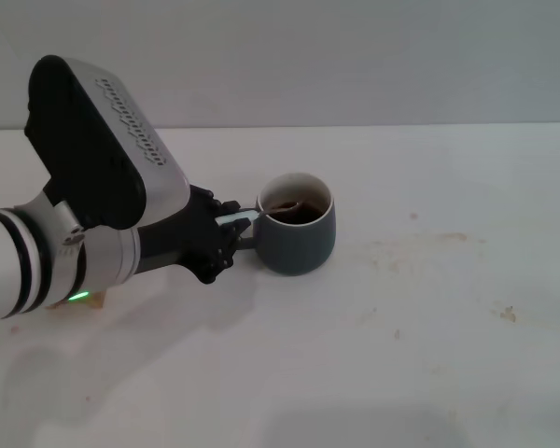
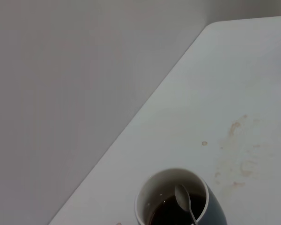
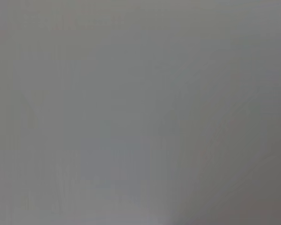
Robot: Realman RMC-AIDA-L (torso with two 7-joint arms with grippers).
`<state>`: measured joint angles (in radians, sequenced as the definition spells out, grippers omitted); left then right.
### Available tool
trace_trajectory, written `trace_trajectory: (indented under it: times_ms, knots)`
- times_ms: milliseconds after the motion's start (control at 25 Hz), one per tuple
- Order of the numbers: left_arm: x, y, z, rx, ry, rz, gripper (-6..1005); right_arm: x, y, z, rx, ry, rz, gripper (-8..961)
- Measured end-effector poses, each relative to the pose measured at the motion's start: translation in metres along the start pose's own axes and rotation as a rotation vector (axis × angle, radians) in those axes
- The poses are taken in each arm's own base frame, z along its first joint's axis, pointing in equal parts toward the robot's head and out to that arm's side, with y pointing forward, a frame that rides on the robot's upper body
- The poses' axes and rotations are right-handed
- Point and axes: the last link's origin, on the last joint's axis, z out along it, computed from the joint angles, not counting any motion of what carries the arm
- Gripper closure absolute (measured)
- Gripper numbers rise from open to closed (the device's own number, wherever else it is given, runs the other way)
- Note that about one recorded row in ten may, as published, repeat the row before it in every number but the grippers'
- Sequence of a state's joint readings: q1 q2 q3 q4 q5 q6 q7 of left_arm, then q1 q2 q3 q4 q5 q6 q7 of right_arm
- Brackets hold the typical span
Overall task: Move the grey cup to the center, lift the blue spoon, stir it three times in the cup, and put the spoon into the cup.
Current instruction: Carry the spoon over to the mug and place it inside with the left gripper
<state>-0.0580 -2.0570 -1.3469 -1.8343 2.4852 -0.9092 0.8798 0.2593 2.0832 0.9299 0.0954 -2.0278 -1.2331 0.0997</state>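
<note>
In head view: grey cup sits near table centre, upright, dark liquid inside. Left gripper just beside cup's handle side, reaching in low from the left. Blue spoon bridges from gripper to cup: pale handle at the fingers, bowl end held above the liquid over the rim. Looks like about to stir or release. Cup already centred, so probably late in task. Low, sideways approach likely chosen so spoon reaches over the rim and can't tip the cup. Fingers narrow, pinched on spoon handle as far as visible; exact contact partly hidden by black finger housing.

In left wrist view: cup at the frame edge, white interior, dark liquid, spoon bowl held in its mouth above the liquid, neck running out of frame. No own fingers visible here. Brownish stains on table beyond cup.

In right wrist view: flat grey only, nothing identifiable. Right gripper not seen anywhere, presumably parked.
</note>
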Motion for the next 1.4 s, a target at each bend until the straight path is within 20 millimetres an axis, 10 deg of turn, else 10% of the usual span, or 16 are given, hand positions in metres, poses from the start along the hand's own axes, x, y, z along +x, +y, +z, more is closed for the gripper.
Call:
trace_trajectory:
  times_ms: [1400]
  knots:
    - [0.007, -0.015, 0.057, -0.082, -0.069, 0.06, 799, 0.0, 0.004, 0.0, -0.018, -0.002, 0.003, 955]
